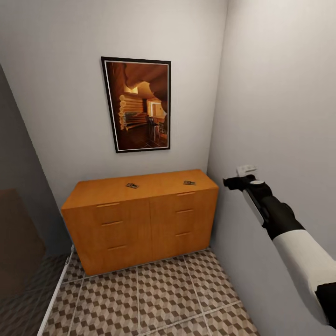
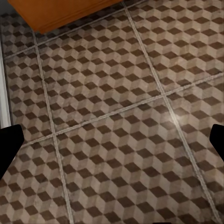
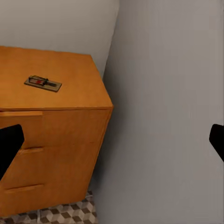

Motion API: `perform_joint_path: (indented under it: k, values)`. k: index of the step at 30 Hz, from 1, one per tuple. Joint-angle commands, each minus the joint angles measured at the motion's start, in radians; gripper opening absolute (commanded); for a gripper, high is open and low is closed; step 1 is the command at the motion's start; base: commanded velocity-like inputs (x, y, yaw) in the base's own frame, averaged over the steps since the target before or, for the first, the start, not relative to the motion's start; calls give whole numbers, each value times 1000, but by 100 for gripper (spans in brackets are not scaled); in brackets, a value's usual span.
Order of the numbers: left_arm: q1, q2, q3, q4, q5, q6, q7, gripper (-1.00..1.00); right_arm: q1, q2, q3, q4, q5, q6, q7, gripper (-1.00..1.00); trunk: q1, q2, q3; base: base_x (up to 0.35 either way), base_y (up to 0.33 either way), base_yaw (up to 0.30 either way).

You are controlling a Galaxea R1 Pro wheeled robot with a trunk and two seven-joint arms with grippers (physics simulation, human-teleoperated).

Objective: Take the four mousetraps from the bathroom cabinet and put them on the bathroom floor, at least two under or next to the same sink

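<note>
Left fingers (image 2: 112, 144): spread wide, empty, over the bathroom floor (image 2: 116, 140).
Right fingers (image 3: 112, 144): spread wide, empty, raised beside the right wall (image 1: 280, 116).
Mousetraps: I see two on the cabinet (image 1: 140, 219) top, one (image 1: 132, 185) mid-left, one (image 1: 189, 182) near the right end.
Open room: bare tiles before the cabinet; its right end meets the wall.

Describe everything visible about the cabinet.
The cabinet is a long, low chest of smooth orange-brown wood with a flat top. Its front has two columns of three drawers, all shut, each with a wooden bar handle. It stands on the tiled floor, back against the wall under a framed picture, its right end in the corner. Two mousetraps lie flat on top.
</note>
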Motion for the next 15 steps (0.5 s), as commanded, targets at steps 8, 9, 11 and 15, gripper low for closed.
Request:
perform_joint_path:
  k: [8,9,11,15]
  values:
    - [-2,-3,-9,4,10,-4,0,100,-52,-1,4,16,-7,15,130,100,0,-1,-2,0,0,0]
    - [-2,-4,-9,4,10,-4,0,100,-59,-1,5,16,-6,15,143,100,0,-1,-2,0,0,0]
    - [-2,-4,-9,3,10,-4,0,100,-80,-1,6,17,-2,16,199,100,0,-1,-2,0,0,0]
    - [-2,-4,-9,3,10,-4,0,100,-96,-5,8,16,17,16,353,100,0,-1,-2,0,0,0]
